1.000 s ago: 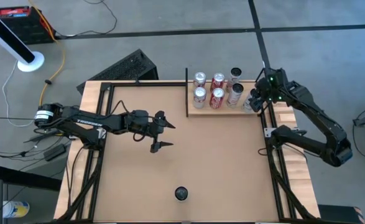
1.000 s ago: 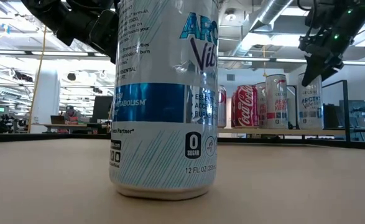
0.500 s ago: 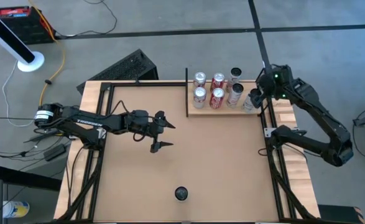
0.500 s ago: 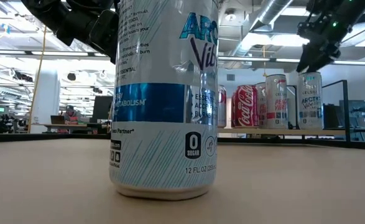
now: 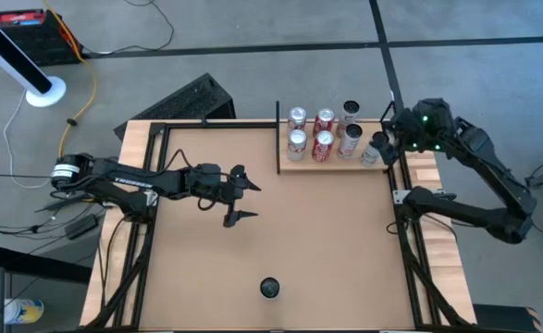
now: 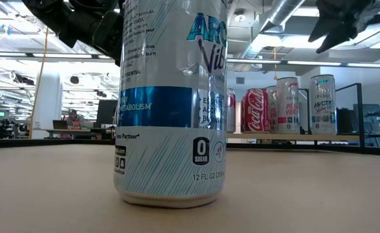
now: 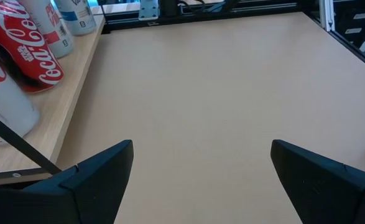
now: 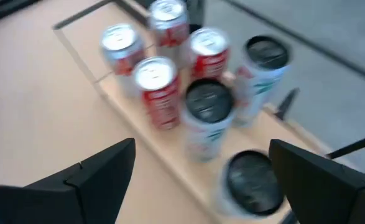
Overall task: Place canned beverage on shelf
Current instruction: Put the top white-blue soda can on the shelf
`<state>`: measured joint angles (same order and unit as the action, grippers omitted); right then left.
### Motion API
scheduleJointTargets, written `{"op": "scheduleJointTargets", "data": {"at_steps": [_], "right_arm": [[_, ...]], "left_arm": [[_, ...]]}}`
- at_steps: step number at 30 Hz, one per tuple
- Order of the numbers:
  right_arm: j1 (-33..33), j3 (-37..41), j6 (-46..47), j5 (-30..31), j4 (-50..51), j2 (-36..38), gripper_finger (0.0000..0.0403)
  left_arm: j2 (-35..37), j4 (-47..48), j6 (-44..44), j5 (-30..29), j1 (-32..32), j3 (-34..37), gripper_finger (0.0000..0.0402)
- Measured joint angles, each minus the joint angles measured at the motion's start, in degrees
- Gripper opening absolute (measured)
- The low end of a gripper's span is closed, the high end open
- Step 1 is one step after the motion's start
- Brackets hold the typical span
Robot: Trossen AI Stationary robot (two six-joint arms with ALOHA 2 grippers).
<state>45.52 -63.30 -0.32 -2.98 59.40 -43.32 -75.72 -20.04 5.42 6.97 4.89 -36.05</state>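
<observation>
Tan counter (image 5: 280,231) sitting on grey floor. From above, the shelf (image 5: 331,159) is carrying seven cans, while one canned beverage (image 5: 269,288) is waiting near the front edge. The right gripper (image 5: 393,134) is hanging jaws-open above the end can (image 8: 249,180), rising away from it. The left gripper (image 5: 243,199) is idling mid-counter, jaws spread.

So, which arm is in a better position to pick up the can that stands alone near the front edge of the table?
Probably left. The left gripper hangs open over the table's middle, nearer the lone can. The right gripper, also open and empty, is beside the shelf at the far right corner.
</observation>
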Motion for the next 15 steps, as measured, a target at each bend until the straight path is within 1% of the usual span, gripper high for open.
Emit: {"op": "scheduleJointTargets", "data": {"at_steps": [3, 6, 10, 15], "right_arm": [[-4.92, -0.25, 5.63, 0.0, 2.51, -1.04, 0.036], [-9.35, -0.25, 10.91, 0.02, 4.21, -3.11, 0.0313], [-13.73, -0.23, 14.2, 0.18, 7.63, -6.14, 0.024], [-16.44, -0.23, 15.88, 5.28, 13.53, -8.92, 0.0131]], "left_arm": [[0.0, -0.23, 0.38, 0.01, 0.14, 0.0, 0.0366], [0.0, -0.35, 0.38, 0.07, 0.5, 0.0, 0.0366], [0.0, -0.34, -0.08, 0.15, 0.94, 0.0, 0.0366], [0.0, -0.29, -0.11, 0.17, 0.98, 0.0, 0.0366]]}}
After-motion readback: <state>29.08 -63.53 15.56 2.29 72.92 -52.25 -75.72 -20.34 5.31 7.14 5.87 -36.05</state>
